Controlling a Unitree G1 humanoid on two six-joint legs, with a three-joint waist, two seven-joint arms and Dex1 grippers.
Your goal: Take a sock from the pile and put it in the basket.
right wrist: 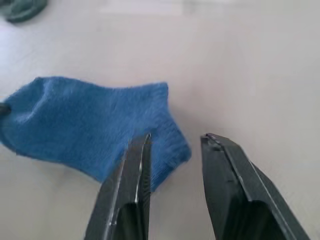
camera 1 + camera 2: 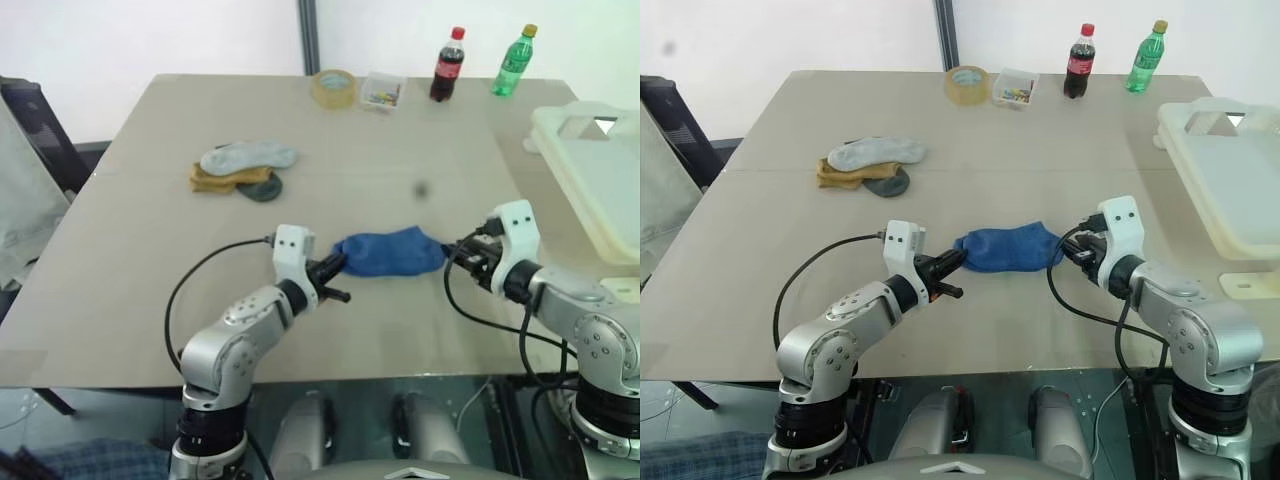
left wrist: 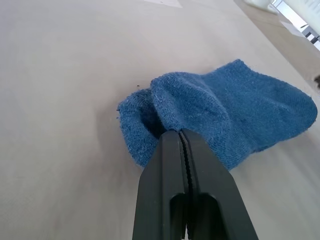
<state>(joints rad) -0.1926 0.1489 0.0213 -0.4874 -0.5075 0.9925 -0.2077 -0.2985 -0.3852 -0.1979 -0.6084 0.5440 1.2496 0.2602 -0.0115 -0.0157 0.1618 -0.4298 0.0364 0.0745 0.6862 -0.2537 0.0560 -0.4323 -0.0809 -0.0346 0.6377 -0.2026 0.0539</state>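
You have a blue sock [image 2: 392,252] lying on the counter [image 2: 150,250] between the two hands. Your left hand [image 3: 180,134] is pinched tight on one end of it; in the left wrist view the two fingers [image 3: 165,170] meet with a fold of blue fabric caught between their tips. Your right hand [image 1: 175,137] sits at the sock's other end with its fingers parted; one finger [image 1: 137,160] lies over the sock's edge, the other is above bare counter, and nothing is gripped between them.

The pile [image 2: 243,168] is farther back on the counter, toward your left: a light grey sock on top of a mustard one, with a dark grey one beside them. The basket [image 2: 600,175] stands at the right edge of the counter, well apart from the blue sock. Along the far edge you see a tape roll [image 2: 334,88], a small clear box [image 2: 382,92], a cola bottle [image 2: 448,65] and a green bottle [image 2: 514,62].
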